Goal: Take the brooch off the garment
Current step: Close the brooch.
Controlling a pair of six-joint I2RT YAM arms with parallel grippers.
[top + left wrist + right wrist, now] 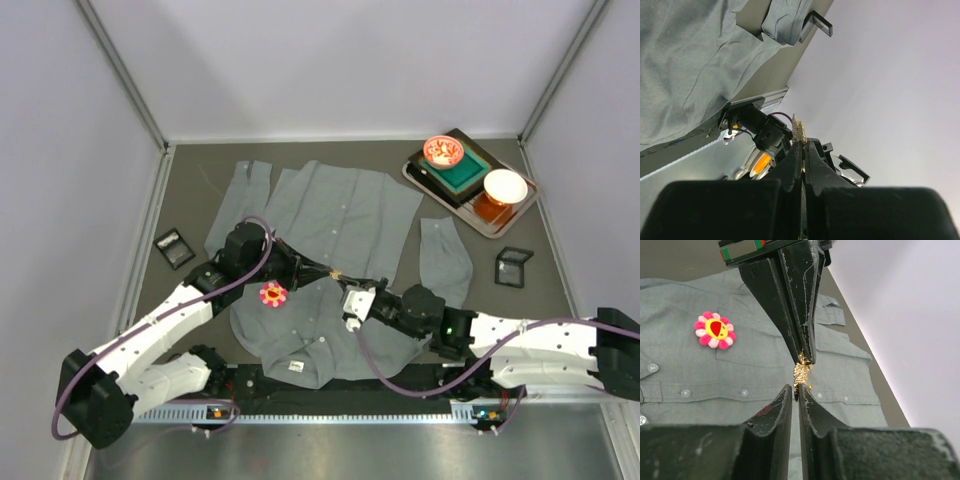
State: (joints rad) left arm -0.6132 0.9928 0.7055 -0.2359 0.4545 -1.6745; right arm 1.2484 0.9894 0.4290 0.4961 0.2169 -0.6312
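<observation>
We have the shirt (340, 215) spread flat mid-frame on the table (190, 195) in the top view, collar end toward the bottom edge. Both arms meet over its middle. Left gripper (326, 269) comes in from the lower left, right gripper (346, 283) from the lower right, tips almost nose to nose. The gold brooch (336, 272) sits between them. In the right wrist view the left gripper (805, 357) hangs down from the top of the frame, jaws pressed together and pinching the upper end of the gold brooch (801, 372). The right gripper (795, 390) rises from the bottom with only a thin slit between its jaws, and the brooch's lower end sits right at the tips. We cannot tell if it bites. In the left wrist view the gold brooch (799, 129) sticks out past the left gripper (801, 145), clear of the shirt (685, 60) and set against the pale wall. A pink and yellow flower badge (715, 330) lies on the shirt (760, 375), left of the grippers and well apart from them. Upper right in the top view is a tray (450, 205) with two bowls. One small black frame (175, 248) lies left of the shirt, another (514, 266) to the right.
</observation>
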